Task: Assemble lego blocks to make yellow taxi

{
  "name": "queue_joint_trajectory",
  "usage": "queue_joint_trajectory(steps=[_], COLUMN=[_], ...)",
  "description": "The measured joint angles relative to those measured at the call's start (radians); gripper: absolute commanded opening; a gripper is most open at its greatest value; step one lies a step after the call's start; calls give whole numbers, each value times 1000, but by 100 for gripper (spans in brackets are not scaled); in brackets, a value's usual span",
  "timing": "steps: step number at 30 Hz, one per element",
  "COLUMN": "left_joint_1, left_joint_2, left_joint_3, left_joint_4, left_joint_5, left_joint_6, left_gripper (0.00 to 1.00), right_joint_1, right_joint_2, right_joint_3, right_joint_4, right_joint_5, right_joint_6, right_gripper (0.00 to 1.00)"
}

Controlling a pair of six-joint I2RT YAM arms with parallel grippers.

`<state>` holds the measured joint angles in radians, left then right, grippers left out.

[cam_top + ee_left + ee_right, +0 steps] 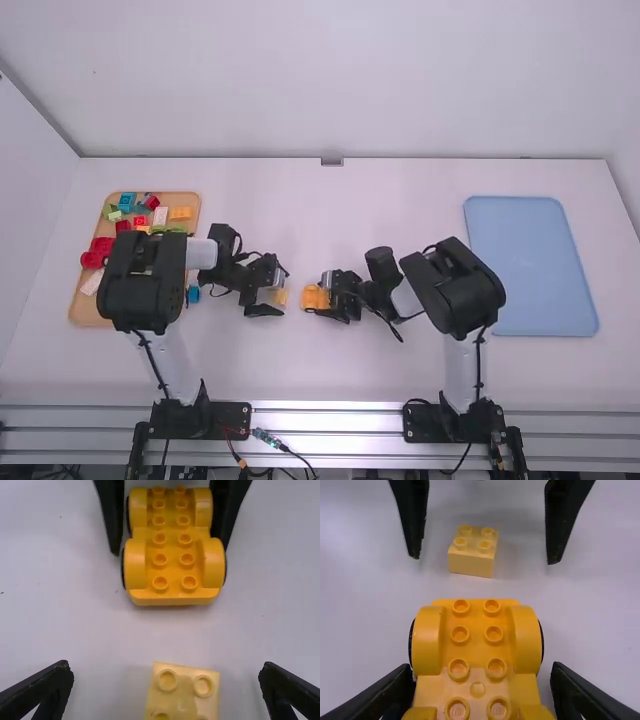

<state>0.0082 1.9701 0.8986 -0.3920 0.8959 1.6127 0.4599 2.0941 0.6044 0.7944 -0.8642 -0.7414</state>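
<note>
In the high view my left gripper [275, 291] is left of centre, open around a small pale yellow block [280, 297]. My right gripper [323, 297] faces it, shut on the yellow-orange wheeled base [313, 296]. The left wrist view has the pale block [182, 692] studs up, untouched between the spread fingers of the left gripper [166, 686]; beyond lies the wheeled base [172, 570], held at its far wheels. In the right wrist view the base [476, 635] sits between the fingers of the right gripper [483, 682], its near end cut off; the block [472, 555] stands apart from it.
A wooden tray [88, 312] with several coloured blocks lies at the left, partly under the left arm. One blue block [193, 295] is at the tray's right edge. A blue tray [530, 265] lies at the right. Little table space separates the two grippers.
</note>
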Motion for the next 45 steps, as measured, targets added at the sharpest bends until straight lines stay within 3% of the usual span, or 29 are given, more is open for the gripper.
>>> queue_joint_trajectory(steps=[14, 28, 36, 45], left_joint_1=[4, 4, 5, 5], left_joint_2=[0, -1, -13, -13], left_joint_3=[13, -38, -110, -62], left_joint_4=[28, 181, 321, 198], left_joint_5=[-79, -16, 24, -34], left_joint_6=[-44, -80, -175, -196], left_gripper=[99, 99, 99, 99], right_joint_1=[-13, -13, -26, -26], right_joint_2=[0, 0, 0, 0], right_joint_3=[41, -16, -11, 17], right_joint_4=[-105, 37, -2, -54], right_joint_5=[-19, 4, -2, -8], right_joint_6=[-6, 11, 35, 22], right_gripper=[73, 76, 76, 74])
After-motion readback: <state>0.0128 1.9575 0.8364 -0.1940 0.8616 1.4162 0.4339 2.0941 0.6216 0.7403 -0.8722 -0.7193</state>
